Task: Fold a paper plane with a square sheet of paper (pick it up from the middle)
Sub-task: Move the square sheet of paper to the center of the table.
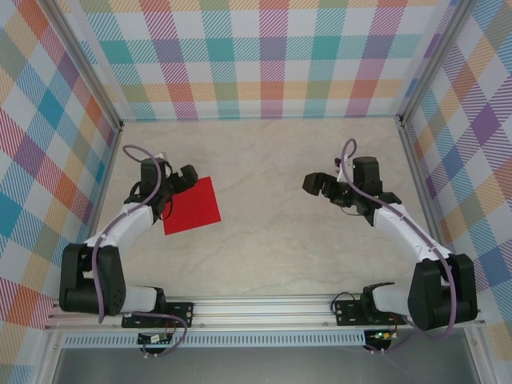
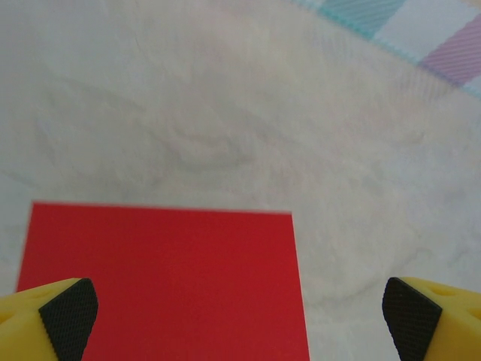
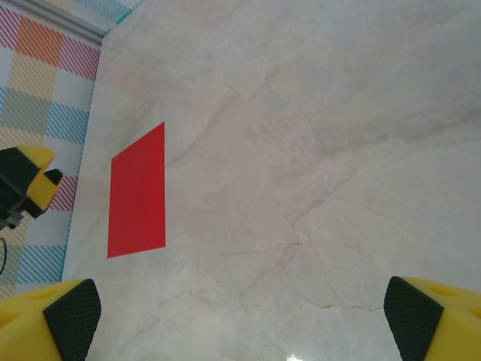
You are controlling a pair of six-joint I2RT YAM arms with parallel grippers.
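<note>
Lying flat and uncreased partly beneath the wide-open left gripper, the square sheet of paper has every fold left, the equally open right gripper hanging well apart.

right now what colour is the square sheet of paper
The square sheet of paper is plain bright red, clearest in the left wrist view.

Marbled table; flat red square sheet of paper.

The square sheet of paper lies flat at the left pincer, right pincer well apart.
</note>
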